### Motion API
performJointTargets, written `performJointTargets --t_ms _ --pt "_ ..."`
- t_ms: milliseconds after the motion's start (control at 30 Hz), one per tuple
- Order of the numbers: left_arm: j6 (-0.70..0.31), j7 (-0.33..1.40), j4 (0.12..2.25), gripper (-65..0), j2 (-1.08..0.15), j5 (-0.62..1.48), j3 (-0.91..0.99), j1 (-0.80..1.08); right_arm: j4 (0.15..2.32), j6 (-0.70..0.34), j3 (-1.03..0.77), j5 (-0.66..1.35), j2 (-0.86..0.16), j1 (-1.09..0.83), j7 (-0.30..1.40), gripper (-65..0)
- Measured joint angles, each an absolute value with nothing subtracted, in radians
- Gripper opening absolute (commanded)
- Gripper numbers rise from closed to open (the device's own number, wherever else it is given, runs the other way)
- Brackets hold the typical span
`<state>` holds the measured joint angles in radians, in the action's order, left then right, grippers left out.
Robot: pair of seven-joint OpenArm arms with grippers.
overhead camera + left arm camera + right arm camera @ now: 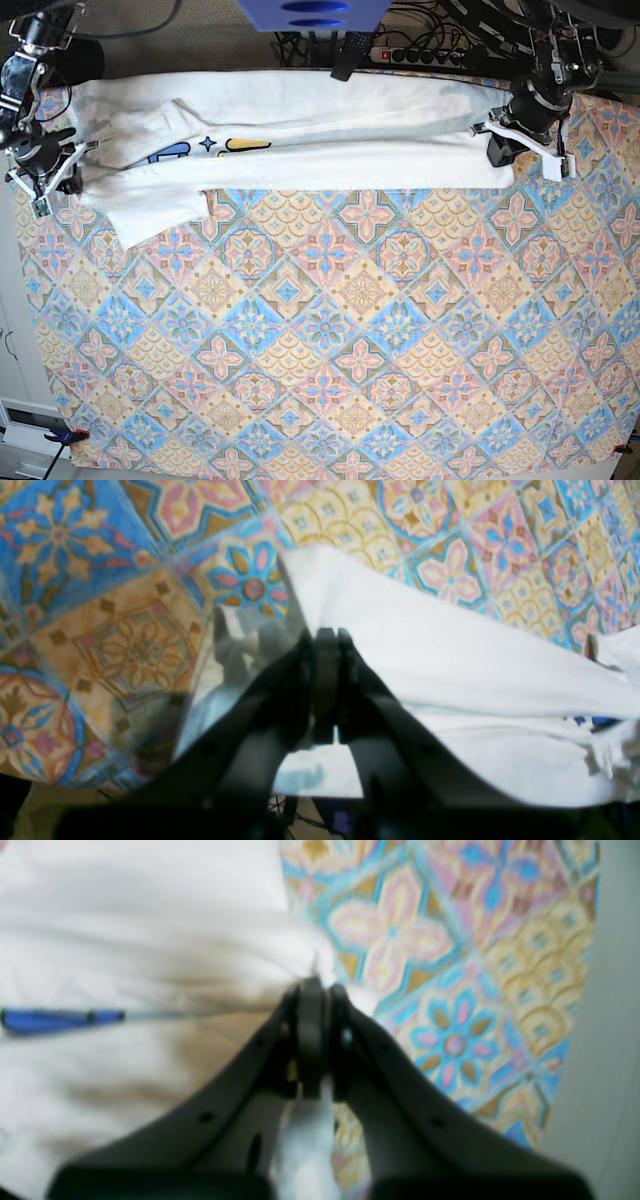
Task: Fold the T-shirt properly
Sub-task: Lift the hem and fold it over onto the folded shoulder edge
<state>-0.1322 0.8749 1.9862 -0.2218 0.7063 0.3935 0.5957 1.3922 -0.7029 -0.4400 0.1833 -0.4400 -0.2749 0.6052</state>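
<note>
Stretching T-shirt (300, 150) between left claw (497, 148) and right claw (72, 165)

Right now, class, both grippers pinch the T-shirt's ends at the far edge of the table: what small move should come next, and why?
Probably draw both ends toward the far edge together. The left gripper and right gripper are shut on the T-shirt, which lies stretched in a long band along the far edge of the table.
</note>
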Motion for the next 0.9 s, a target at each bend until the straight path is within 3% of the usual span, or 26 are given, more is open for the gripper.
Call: performJointTargets --t_ms 300,400,500,567,733,900 --pt "-0.132 0.879 1.845 -65.0 -0.277 0.709 0.399 0.596 1.401 -0.704 -0.436 0.187 -0.438 -0.346 0.600 -63.7" --pt "-0.135 0.876 1.787 -63.8 -0.297 0.705 0.362 0.589 1.401 -0.704 -0.435 0.187 -0.441 -0.346 0.601 -57.6" --pt "-0.129 0.879 1.745 -53.8 -0.318 0.707 0.318 0.574 1.401 -0.703 -0.435 0.186 -0.440 -0.344 0.604 -47.4" --pt "-0.129 0.878 1.745 -43.4 -0.330 0.710 0.306 0.574 1.401 -0.702 -0.438 0.185 -0.441 -0.344 0.616 -43.0" --pt "-0.128 0.933 1.771 -22.4 -0.315 0.718 0.361 0.593 1.413 -0.703 -0.442 0.183 -0.440 -0.345 0.641 -42.2" --pt "-0.129 0.924 1.840 -20.4 -0.300 0.809 0.525 0.614 1.460 -0.702 -0.560 0.181 -0.392 -0.337 0.643 -41.9"
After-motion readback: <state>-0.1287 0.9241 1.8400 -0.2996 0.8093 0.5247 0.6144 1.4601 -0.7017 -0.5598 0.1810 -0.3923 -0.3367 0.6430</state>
